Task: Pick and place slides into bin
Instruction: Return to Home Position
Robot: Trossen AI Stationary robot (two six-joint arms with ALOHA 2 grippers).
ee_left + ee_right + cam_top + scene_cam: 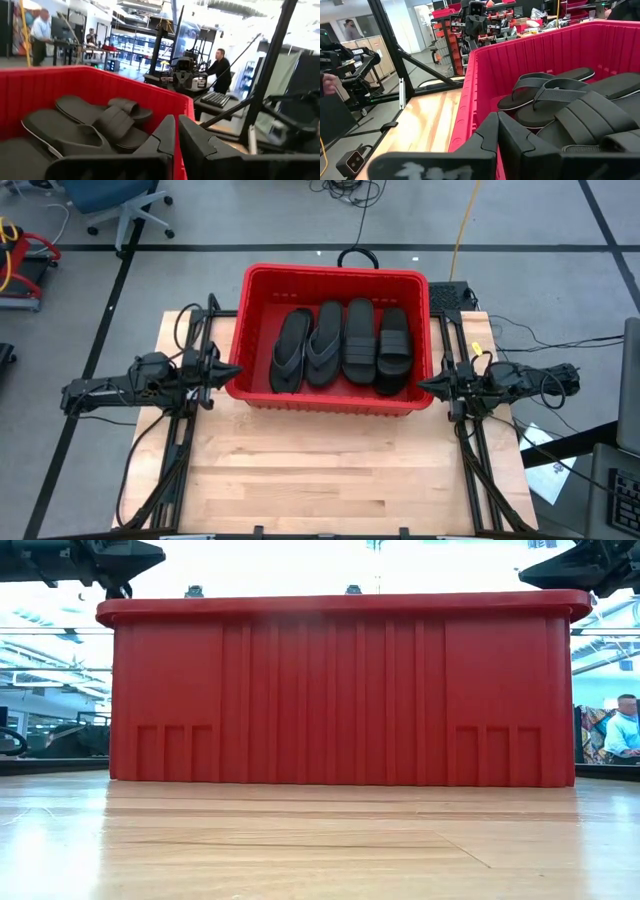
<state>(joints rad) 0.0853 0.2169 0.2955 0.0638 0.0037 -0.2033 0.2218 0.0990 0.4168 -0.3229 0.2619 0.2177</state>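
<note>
Bin: the red bin [337, 272] sits on the wood tabletop [330, 470], toward the far side, between the two arms.
Slides: the black slides [345, 345] lie inside the bin, side by side in a row.
Which slides: four show from above. The two flip-flops [325, 340] are nearer the left arm. The two wide-strap slides [392, 350] are nearer the right arm.
Left hand: the left hand [230, 370] is by the bin's left wall, up at the rim, and points at the bin. I cannot tell if it touches the rim.
Left hand grip: its two fingers [160, 142] are pressed together with only a thin crack between them. It holds nothing.
Right hand: the right hand [428, 385] is by the bin's right wall, up at the rim, and points at the bin too.
Right hand grip: its two fingers [485, 137] are pressed together the same way. It holds nothing.
Room: a person in a dark top [220, 67] stands far off behind the bin.
</note>
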